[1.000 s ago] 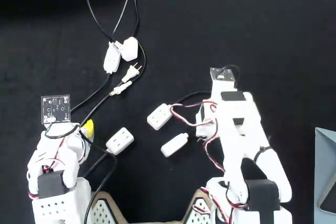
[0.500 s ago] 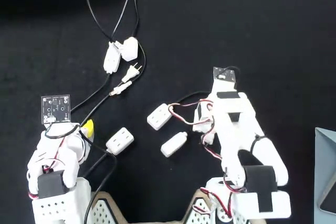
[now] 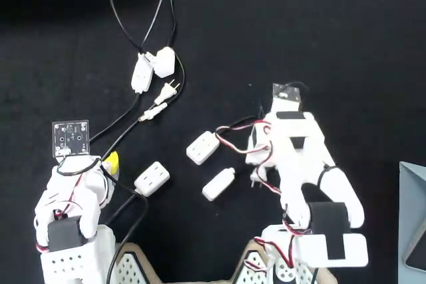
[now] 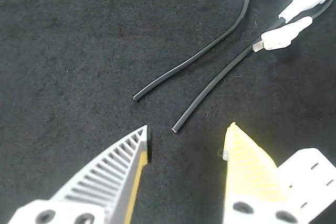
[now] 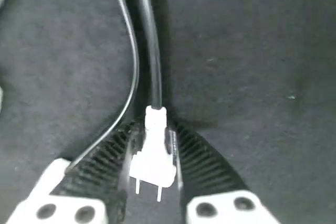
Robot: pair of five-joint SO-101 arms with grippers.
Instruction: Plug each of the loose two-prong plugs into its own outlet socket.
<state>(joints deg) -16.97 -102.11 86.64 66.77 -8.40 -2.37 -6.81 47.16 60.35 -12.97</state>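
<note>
Clamping a white two-prong plug (image 5: pixel 152 163) by its body, the right gripper (image 5: pixel 152 132) has its jaws closed on it, prongs toward the wrist camera and the black cord (image 5: pixel 152 51) trailing away. Over the last second the right arm (image 3: pixel 299 157) has lowered slightly and shifted left, bringing the plug near the small outlet socket (image 3: pixel 218 183) at mid-table. Nothing is inserted yet, and the prongs probably need turning toward the slots. The left gripper (image 4: pixel 188 129), jaws well apart and empty, has kept still above two cord ends (image 4: pixel 137 97), beside another socket (image 3: pixel 152 178). Two more loose plugs (image 3: pixel 170 90) lie farther out.
</note>
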